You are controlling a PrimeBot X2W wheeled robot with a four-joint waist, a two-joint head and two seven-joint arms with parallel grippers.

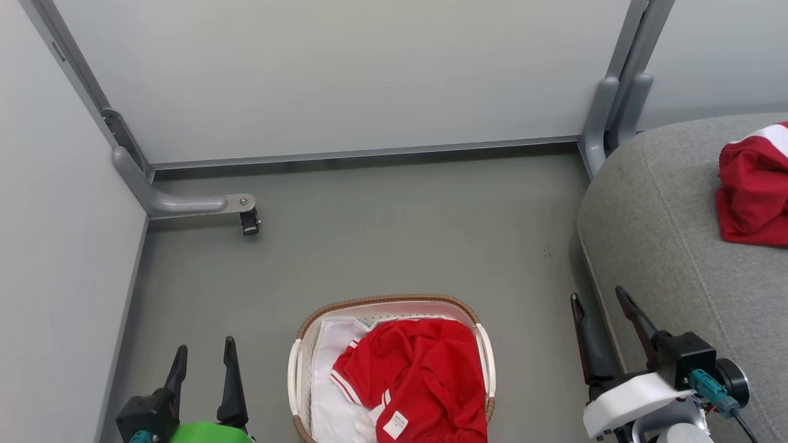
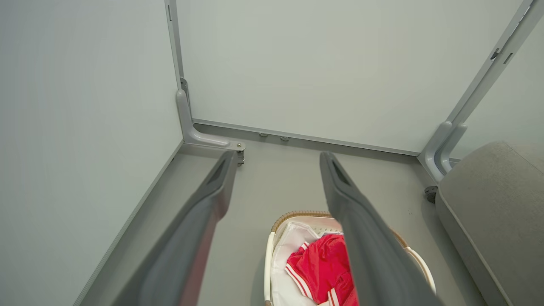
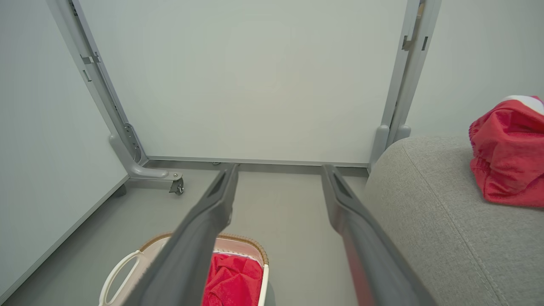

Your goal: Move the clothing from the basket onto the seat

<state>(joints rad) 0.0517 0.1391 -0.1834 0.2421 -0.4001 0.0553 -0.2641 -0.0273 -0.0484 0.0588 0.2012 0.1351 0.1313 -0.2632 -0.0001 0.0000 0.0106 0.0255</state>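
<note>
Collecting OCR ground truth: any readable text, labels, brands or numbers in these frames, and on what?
Nothing here can be read.
White label on the red garment in the basket: a few lines of dark print, too small to read.

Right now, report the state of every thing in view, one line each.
left gripper: jaws open, empty.
right gripper: jaws open, empty.
basket: upright on the floor, not emptied.
basket garment: red, crumpled on the white liner.
seat garment: red, bunched up on the cushion.
seat: bears that one garment.
</note>
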